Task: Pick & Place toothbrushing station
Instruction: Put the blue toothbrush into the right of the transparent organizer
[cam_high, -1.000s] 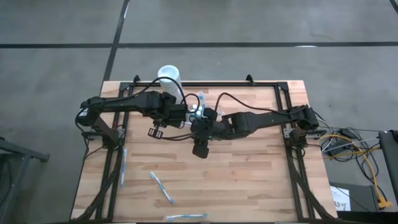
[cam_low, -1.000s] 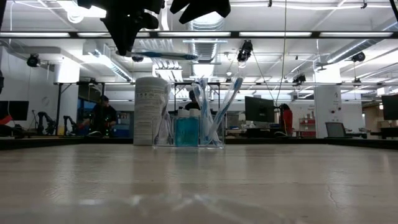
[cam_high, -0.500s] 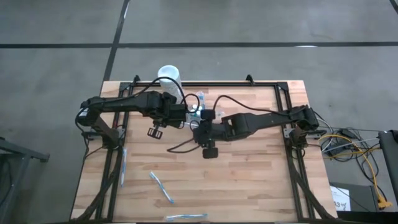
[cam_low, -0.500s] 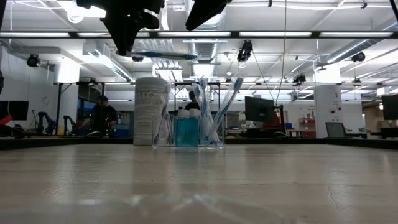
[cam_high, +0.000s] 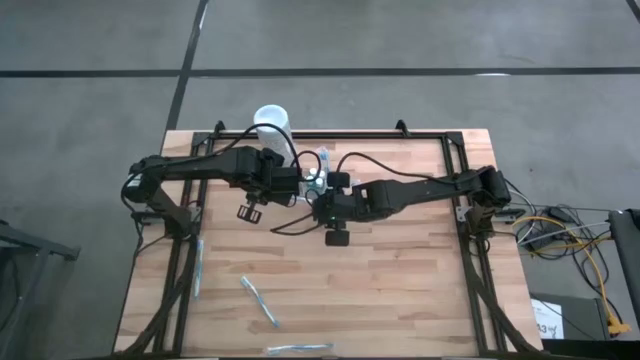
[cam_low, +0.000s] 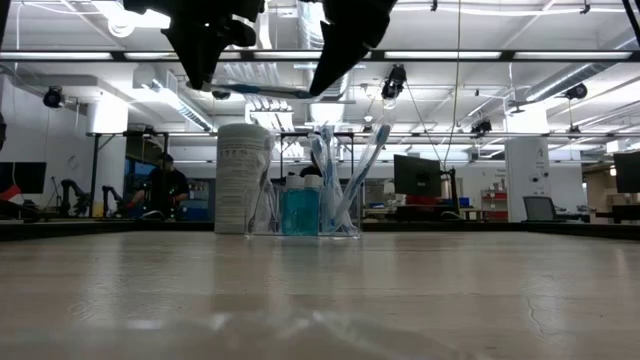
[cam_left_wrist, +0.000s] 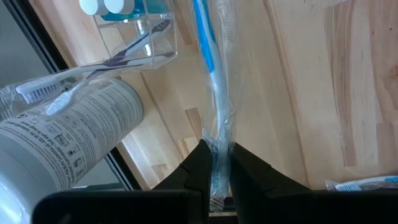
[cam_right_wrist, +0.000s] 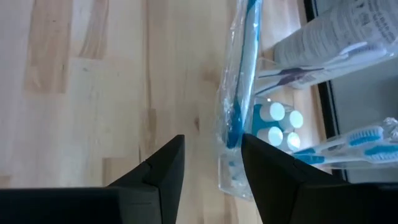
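The toothbrushing station (cam_low: 305, 212) is a small clear holder with blue bottles and toothbrushes in it. It stands on the wood beside a white cylinder (cam_low: 243, 178), and shows too in the high view (cam_high: 318, 178). Above it a wrapped blue toothbrush (cam_low: 262, 90) hangs level. My left gripper (cam_left_wrist: 216, 162) is shut on one end. My right gripper (cam_right_wrist: 212, 142) is open, its fingers on either side of the toothbrush's other end (cam_right_wrist: 235, 143). My left gripper pinches one end of the toothbrush's clear wrapper (cam_left_wrist: 217, 146) between its two fingers, from above, slanting down. The toothbrush reaches straight out from the fingers, about level and clear of the table. My right gripper has one finger (cam_right_wrist: 261, 168) close to the wrapper; whether it touches, I cannot tell.
Three more wrapped toothbrushes lie on the near part of the table (cam_high: 198, 268) (cam_high: 258, 300) (cam_high: 300, 349). The white cylinder (cam_high: 271, 122) stands at the far edge. The table's right half is bare wood (cam_high: 420, 270).
My right gripper has come down toward the free end of the held toothbrush and has rolled at the wrist. My left gripper and the toothbrush have kept still.
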